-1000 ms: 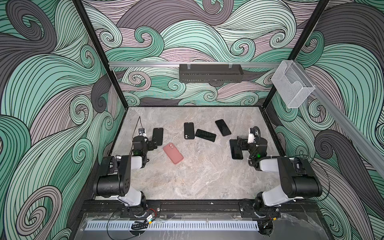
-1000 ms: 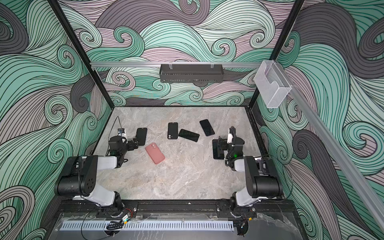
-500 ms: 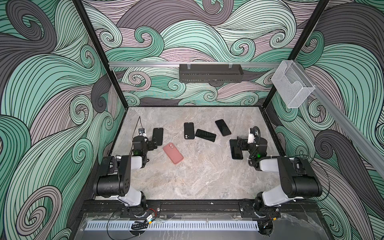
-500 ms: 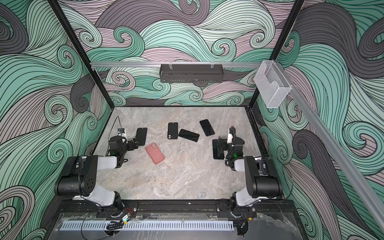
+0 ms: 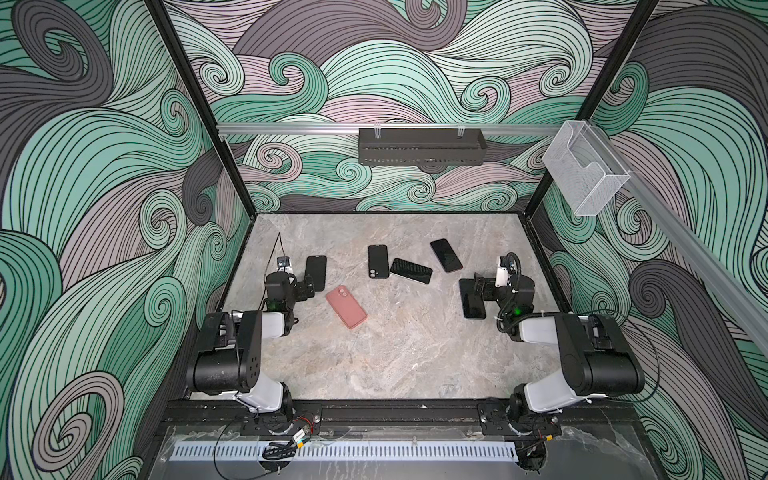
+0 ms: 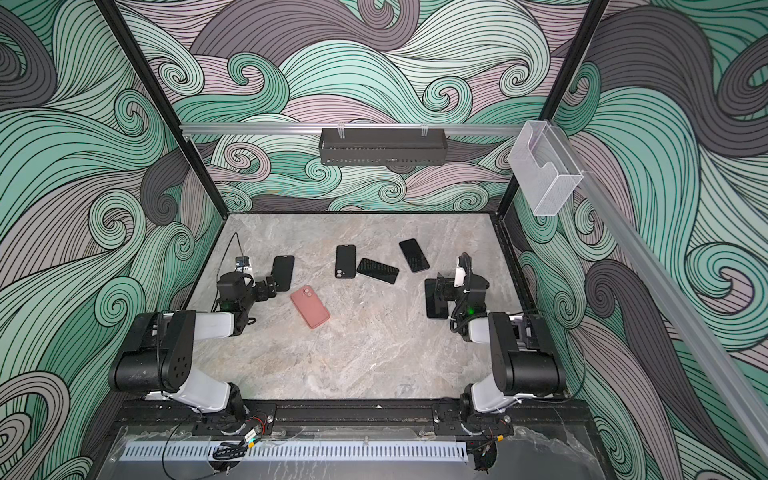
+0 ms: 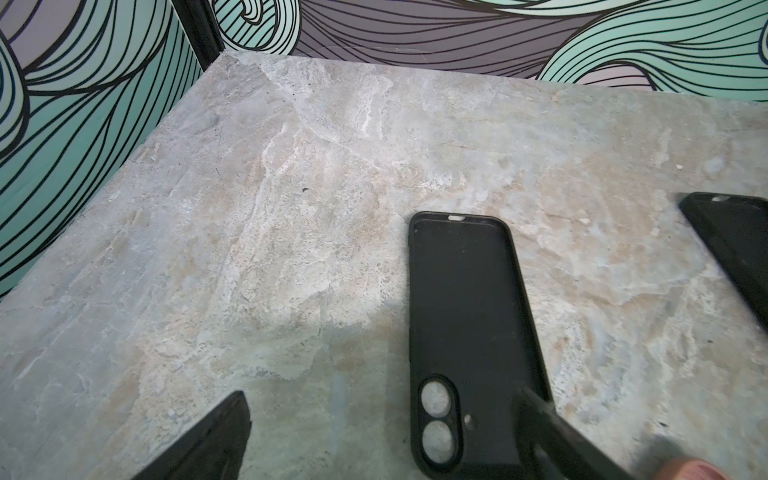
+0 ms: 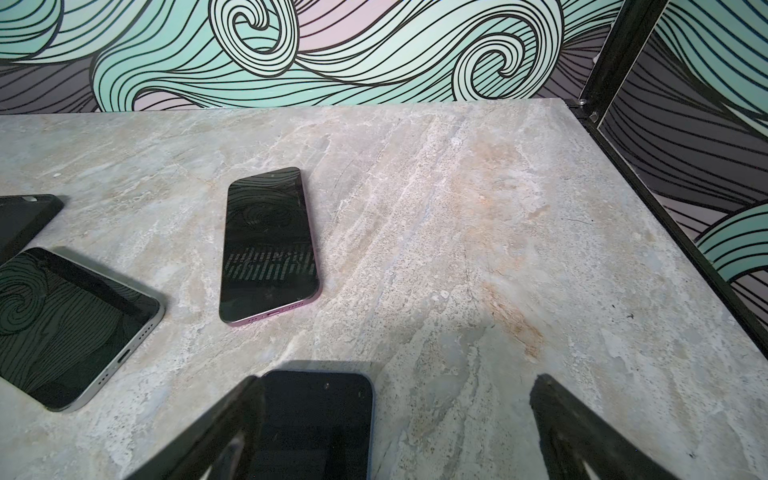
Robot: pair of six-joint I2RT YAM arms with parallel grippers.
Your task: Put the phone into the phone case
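Over on the right side of the marble table (image 5: 395, 353), the right gripper (image 5: 477, 289) hangs low with its jaws spread wide and nothing in them. The blue-edged phone (image 8: 316, 419) lies flat, partly under one finger rather than centred between the two. The left gripper (image 7: 382, 399) is just as wide apart and empty, with one finger over the camera end of the empty black case (image 7: 465, 324). I'd say this is the very start, no pick made yet. Next move as I see it: slide the right jaws sideways to straddle the phone's long edges, then pinch. Count: three bare phones, screens up, two black cases, and one pink case (image 5: 346, 306) lying open side up, empty
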